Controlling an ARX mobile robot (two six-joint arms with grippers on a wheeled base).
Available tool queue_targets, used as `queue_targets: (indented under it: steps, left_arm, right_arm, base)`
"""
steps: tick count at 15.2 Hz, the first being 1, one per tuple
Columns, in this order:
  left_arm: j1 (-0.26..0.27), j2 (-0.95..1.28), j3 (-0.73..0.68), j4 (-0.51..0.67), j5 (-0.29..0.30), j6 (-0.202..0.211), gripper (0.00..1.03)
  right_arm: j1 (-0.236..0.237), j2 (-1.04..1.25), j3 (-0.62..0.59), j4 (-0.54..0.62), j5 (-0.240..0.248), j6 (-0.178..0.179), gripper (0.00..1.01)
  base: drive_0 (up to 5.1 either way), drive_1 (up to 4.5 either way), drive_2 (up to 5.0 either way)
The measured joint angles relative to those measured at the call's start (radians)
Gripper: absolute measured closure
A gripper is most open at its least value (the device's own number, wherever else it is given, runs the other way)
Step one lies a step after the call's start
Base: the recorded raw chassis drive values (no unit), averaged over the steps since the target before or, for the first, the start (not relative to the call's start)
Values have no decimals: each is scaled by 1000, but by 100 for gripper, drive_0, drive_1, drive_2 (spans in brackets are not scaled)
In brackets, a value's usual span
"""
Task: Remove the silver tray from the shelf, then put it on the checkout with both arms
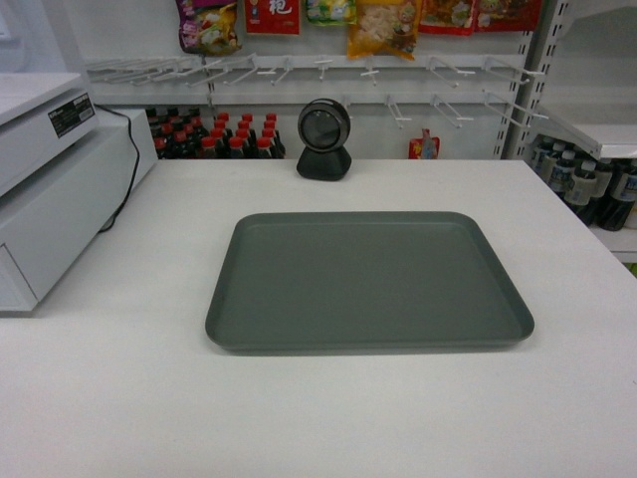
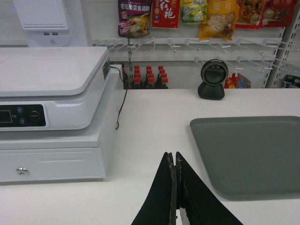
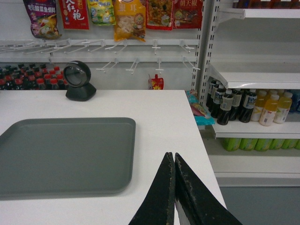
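Your silver tray (image 1: 368, 281) lies flat on the checkout (image 1: 119, 398), just in front of the scanner (image 1: 323, 139), register (image 1: 50, 189) to its left. Your left gripper (image 2: 175, 159) and right gripper (image 3: 174, 159) both have fingers pressed together, empty, drawn back from the tray, not touching it.

A broad white table (image 1: 119, 398) carries everything here. The silver tray (image 1: 368, 281) lies flat near its middle. At the far edge stands a small round black scanner (image 1: 323, 139), well apart from the tray. A white register machine (image 1: 50, 189) sits on the left side.
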Motion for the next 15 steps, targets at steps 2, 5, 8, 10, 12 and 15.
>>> queue_targets:
  steps: [2,5,8,10,12,15]
  left_arm:
    - [0,-90,-12,-81,0,0,102]
    - [0,-242,-15,-217,0,0,102]
    - [0,-352,-15,-320,0,0,102]
    - [0,-416,-15,-383,0,0,102]
    - [0,-472,-15,-437,0,0,102]
    - [0,-546,-15,-510,0,0,102]
  right_arm:
    - [0,-100,-10,-86,0,0,100]
    - [0,-253,-13,-224,0,0,100]
    - [0,-366,-13,-330,0,0,100]
    - [0,-431,-13,-391,0,0,100]
    - [0,-486,-13,-446,0,0,100]
    - [0,-563,-13,-521,0,0,100]
  base:
    - [0,0,0]
    - [0,0,0]
    - [0,0,0]
    - [0,0,0]
    - [0,0,0]
    - [0,0,0]
